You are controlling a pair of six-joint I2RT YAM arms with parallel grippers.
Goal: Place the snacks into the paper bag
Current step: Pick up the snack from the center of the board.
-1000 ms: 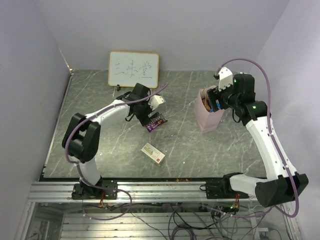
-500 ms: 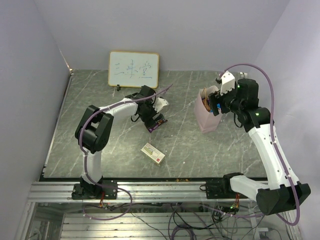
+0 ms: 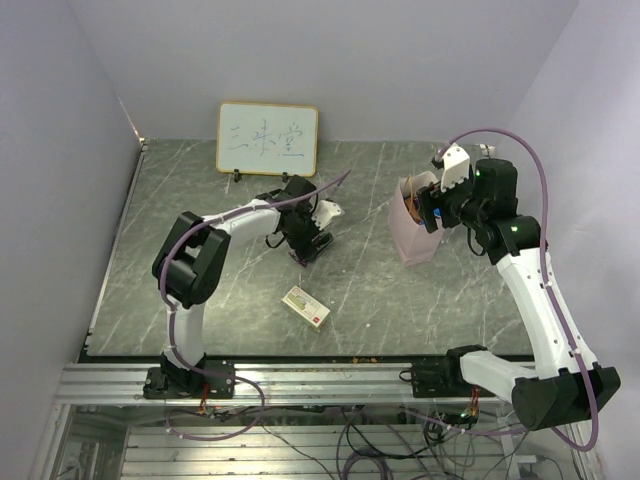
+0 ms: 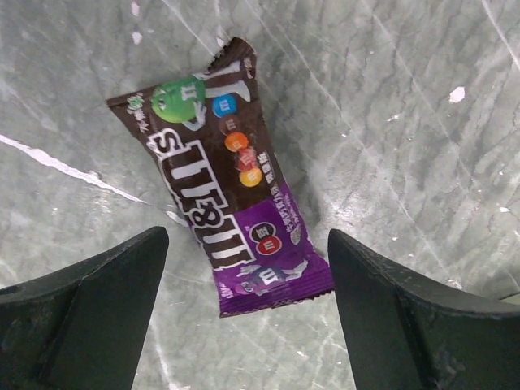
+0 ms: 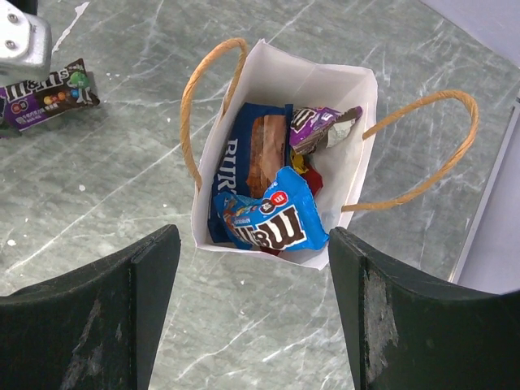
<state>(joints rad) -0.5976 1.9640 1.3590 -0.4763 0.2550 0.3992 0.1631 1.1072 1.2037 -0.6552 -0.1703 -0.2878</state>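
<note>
The grey marbled table (image 3: 420,300) carries the pale pink paper bag (image 5: 341,85), which stands upright at the right with several snacks (image 5: 272,219) inside. The right pincer (image 5: 253,236) hovers above the bag, wide open and empty. The left pincer (image 4: 245,268) is spread wide either side of a brown-purple M&M's packet (image 4: 223,171) that lies flat, ungripped. A cream-red bar (image 3: 306,306) lies nearer the arms.

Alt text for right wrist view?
Seen from above, an open paper bag holds a blue M&M's packet, a dark blue crisp bag and a purple wrapper. The open right pincer hovers over it; a brown M&M's packet lies top left.
</note>
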